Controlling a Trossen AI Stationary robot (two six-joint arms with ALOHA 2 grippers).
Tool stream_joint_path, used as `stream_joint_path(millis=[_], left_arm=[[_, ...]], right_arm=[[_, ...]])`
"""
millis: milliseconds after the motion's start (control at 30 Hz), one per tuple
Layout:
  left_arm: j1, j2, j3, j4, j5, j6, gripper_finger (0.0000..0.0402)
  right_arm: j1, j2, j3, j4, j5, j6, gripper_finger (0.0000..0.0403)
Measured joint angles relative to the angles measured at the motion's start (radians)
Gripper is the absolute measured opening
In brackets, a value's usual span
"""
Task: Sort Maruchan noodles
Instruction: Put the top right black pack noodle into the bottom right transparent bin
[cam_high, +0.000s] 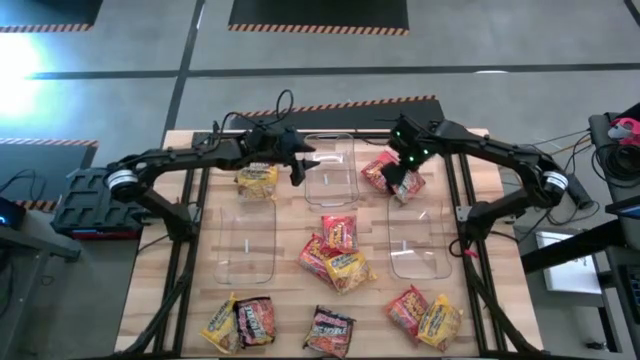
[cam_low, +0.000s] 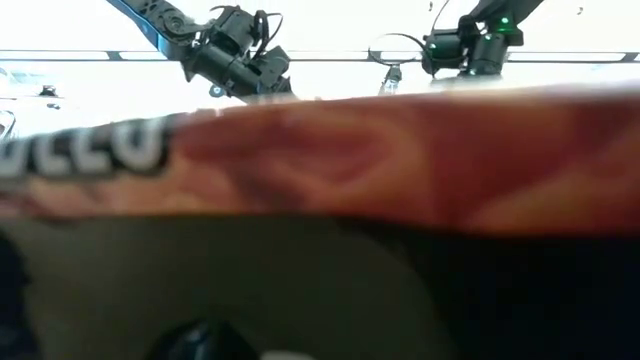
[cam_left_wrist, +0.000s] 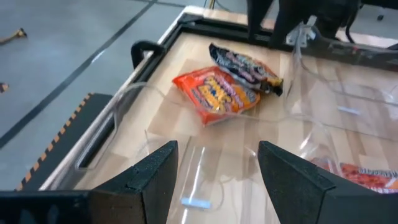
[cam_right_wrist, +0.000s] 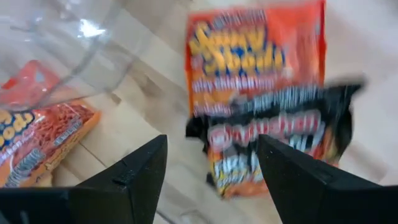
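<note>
Far right: my right gripper (cam_high: 398, 178) over two overlapping packets (cam_high: 385, 172); far-middle bin (cam_high: 330, 170) left of them.

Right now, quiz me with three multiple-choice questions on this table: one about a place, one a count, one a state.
1. Where does the dark packet under the right claw lie?
A. inside the left bin
B. overlapping a red packet on the table
C. on the floor

2. How many clear bins are on the table?
A. one
B. three
C. five

3. The left claw is:
A. open and empty
B. shut on a yellow packet
C. out of sight

Answers:
1. B, the right wrist view shows it lapped over the red one on bare wood.
2. B, the high view shows three.
3. A, its fingers stand apart with nothing between them.
</note>
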Motion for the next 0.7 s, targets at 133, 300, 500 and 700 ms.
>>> stream_joint_path(millis=[133, 300, 500, 700], left_arm=[[-0.001, -0.012, 0.0, -0.004, 0.001, -0.013, 0.0206], [-0.001, -0.035, 0.0, -0.018, 0.0, -0.033, 0.0206], [-0.001, -0.056, 0.0, -0.038, 0.0, -0.037, 0.0206], [0.0, -0.059, 0.0, -0.025, -0.007, -0.035, 0.0206]], right_arm=[[0.001, 0.061, 0.108, -0.07, 0.043, -0.261, 0.0231], [0.0, 0.142, 0.207, -0.169, 0.196, -0.613, 0.0231], [0.0, 0.234, 0.235, -0.238, 0.207, -0.912, 0.0232], [-0.021, 0.334, 0.229, -0.248, 0.281, -1.076, 0.0233]])
